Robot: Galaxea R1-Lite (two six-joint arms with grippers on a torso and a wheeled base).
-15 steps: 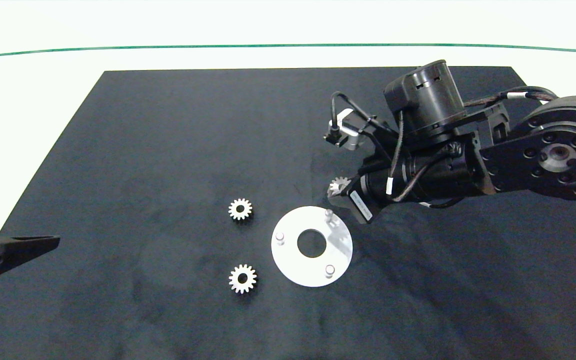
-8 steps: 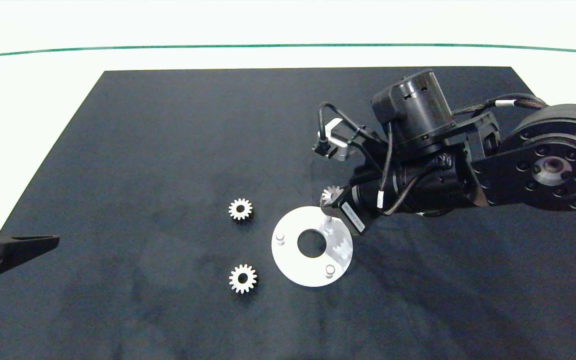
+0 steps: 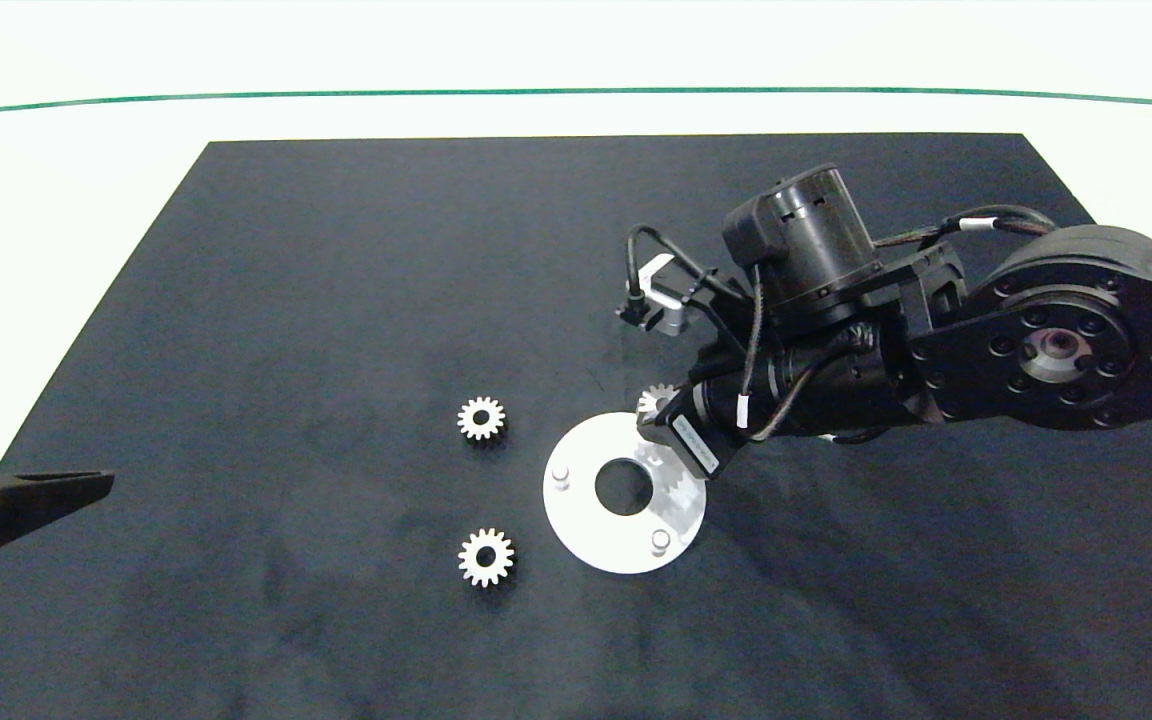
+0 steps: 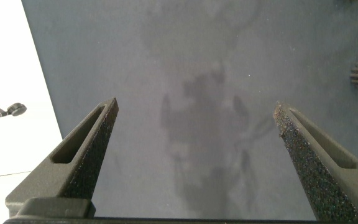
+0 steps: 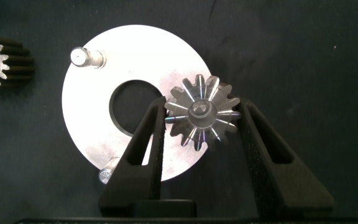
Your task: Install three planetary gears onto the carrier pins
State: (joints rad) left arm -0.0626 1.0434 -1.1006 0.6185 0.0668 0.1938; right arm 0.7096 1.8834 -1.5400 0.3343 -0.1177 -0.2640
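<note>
The white disc (image 3: 586,520) serves as the landmark on the dark mat (image 3: 336,280) that covers the desk (image 3: 56,180). Nearest the camera's side, one planetary gear (image 3: 485,557) lies flat on the mat just beside the disc's near-left rim, apart from it. On the disc itself a carrier pin (image 3: 660,541) stands bare at the near-right part, and another bare pin (image 3: 560,474) stands at the left part, across the big centre hole (image 3: 623,486). The right tool (image 5: 202,127) hangs over the disc's far-right part, its two grey fingers (image 5: 148,146) pinching a third gear (image 5: 201,115) by its toothed rim, one finger on each side; in the right wrist view this held gear overlaps the disc's edge beside the centre hole, and whether it touches a pin under it cannot be told. In the head view the same gear (image 3: 655,400) shows at the disc's far rim, partly hidden by the dark arm. A second loose gear (image 3: 481,418) lies on the mat to the far left of the disc, apart from it. Well to the left of the disc, at the mat's edge, the left tool (image 4: 194,140) sits parked with its fingers spread wide and nothing between them.
</note>
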